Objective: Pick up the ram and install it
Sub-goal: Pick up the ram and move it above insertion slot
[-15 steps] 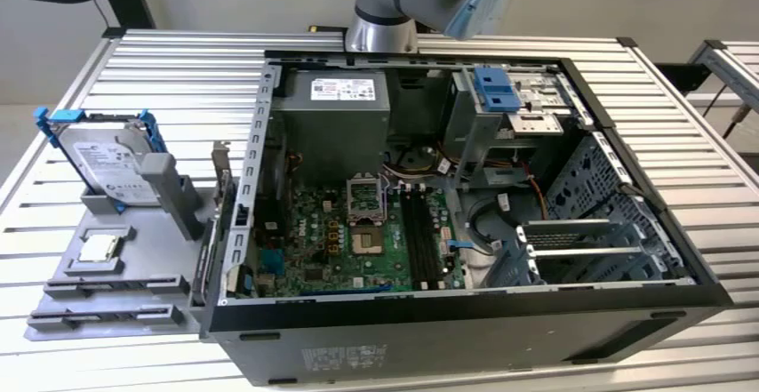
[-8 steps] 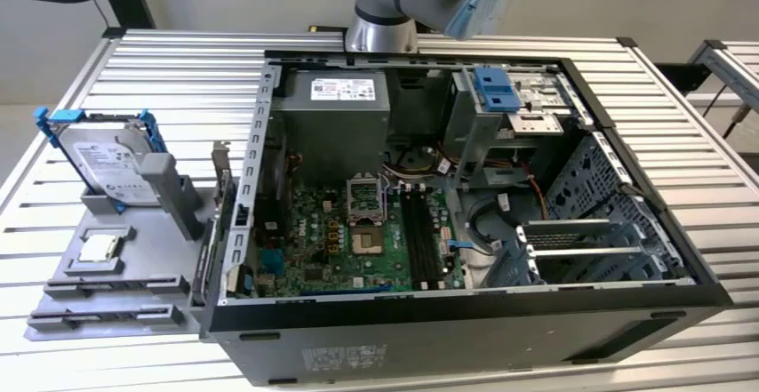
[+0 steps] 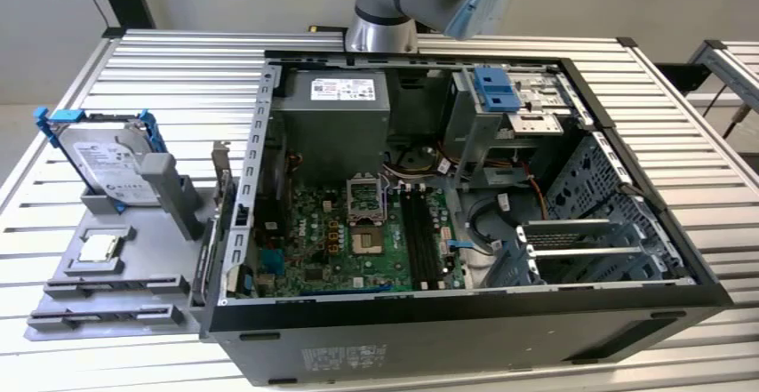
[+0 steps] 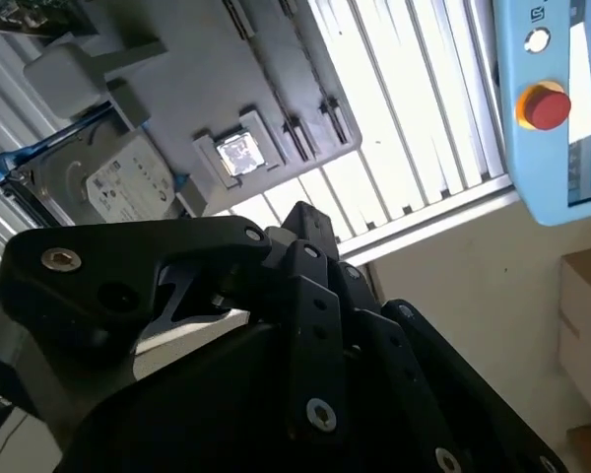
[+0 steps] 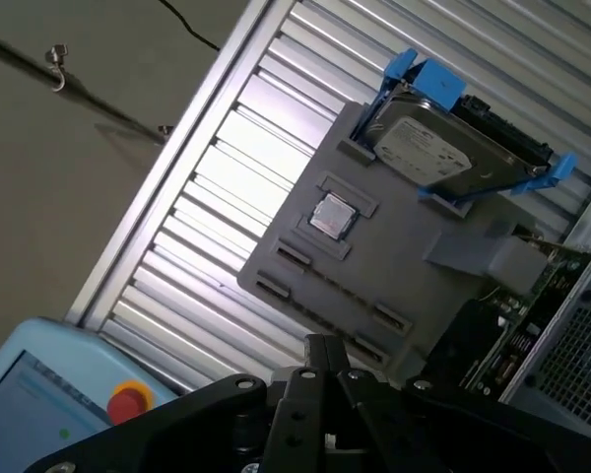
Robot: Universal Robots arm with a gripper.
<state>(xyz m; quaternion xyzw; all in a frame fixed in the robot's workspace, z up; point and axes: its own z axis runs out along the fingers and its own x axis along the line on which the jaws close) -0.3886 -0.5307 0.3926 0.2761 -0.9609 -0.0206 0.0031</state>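
Thin, long, dark ram slots sit empty on the motherboard; the tool is pinched together.

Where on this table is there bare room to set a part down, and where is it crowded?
Bare slats lie between the hard drive and the far edge of the table, and on the exterior view's right of the computer case. The grey holder with the processor chip and the case interior are crowded.
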